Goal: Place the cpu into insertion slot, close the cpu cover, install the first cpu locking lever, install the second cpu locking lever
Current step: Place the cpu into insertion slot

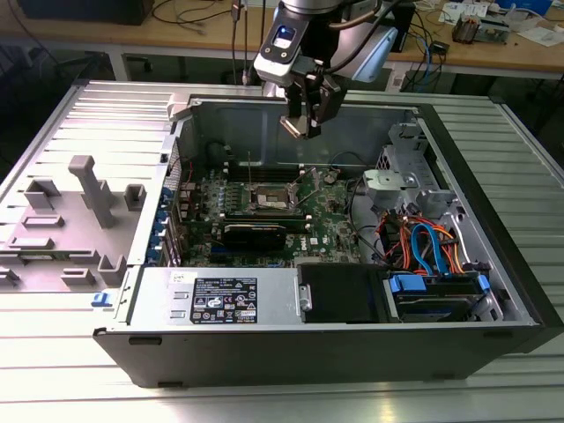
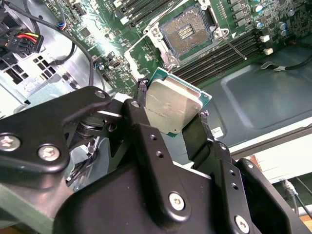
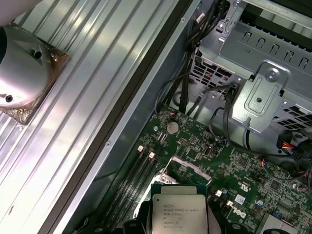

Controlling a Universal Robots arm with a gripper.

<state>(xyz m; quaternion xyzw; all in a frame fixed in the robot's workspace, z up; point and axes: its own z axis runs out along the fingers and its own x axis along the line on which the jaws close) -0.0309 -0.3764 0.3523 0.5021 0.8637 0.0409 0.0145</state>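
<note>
My gripper (image 1: 300, 122) hangs high over the open computer case, shut on the cpu (image 1: 293, 126), a small square chip with a silver-grey top. The second wrist view shows the cpu (image 2: 171, 106) pinched by two opposite edges between the black fingers (image 2: 140, 92), tilted. The cpu (image 3: 180, 212) is also seen over the green motherboard (image 3: 243, 170) in the first wrist view. Below lies the insertion slot (image 1: 271, 196), a square socket (image 2: 187, 33) with a dark centre, uncovered. A silver plate edge, likely the cpu cover (image 3: 189, 168), stands raised beside it. A thin locking lever (image 2: 236, 50) sticks out next to the socket.
Long black memory slots (image 2: 219, 61) run beside the socket. A black expansion card (image 1: 256, 233) lies in front of it. A metal drive cage (image 1: 397, 181) and coloured cables (image 1: 427, 247) are toward the exterior view's right. A grey fixture (image 1: 88, 198) stands outside the case.
</note>
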